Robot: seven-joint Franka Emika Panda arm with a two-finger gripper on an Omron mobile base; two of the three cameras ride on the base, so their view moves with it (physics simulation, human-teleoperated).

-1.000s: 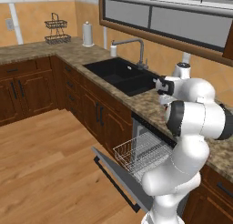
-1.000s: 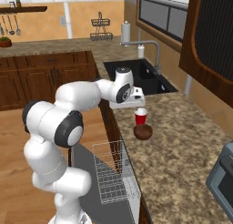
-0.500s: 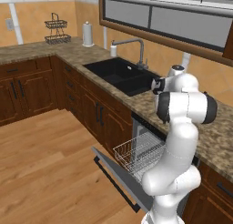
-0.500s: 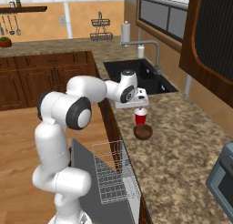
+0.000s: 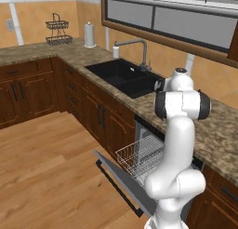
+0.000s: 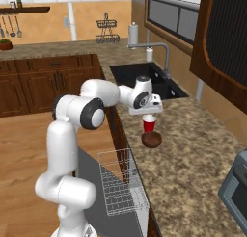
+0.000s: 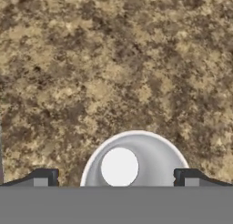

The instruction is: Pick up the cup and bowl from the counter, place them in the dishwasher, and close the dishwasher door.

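Speckled brown-and-beige granite table carrying a dark reddish-brown bowl and, just beside it toward the sink, a small red cup with white rim and inside. Directly above the cup, gripper spread wide, fingertips flanking the rim, gripping nothing yet.

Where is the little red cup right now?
In the right base view the cup stands on the counter, directly under the claw, beside the brown bowl and near the sink.
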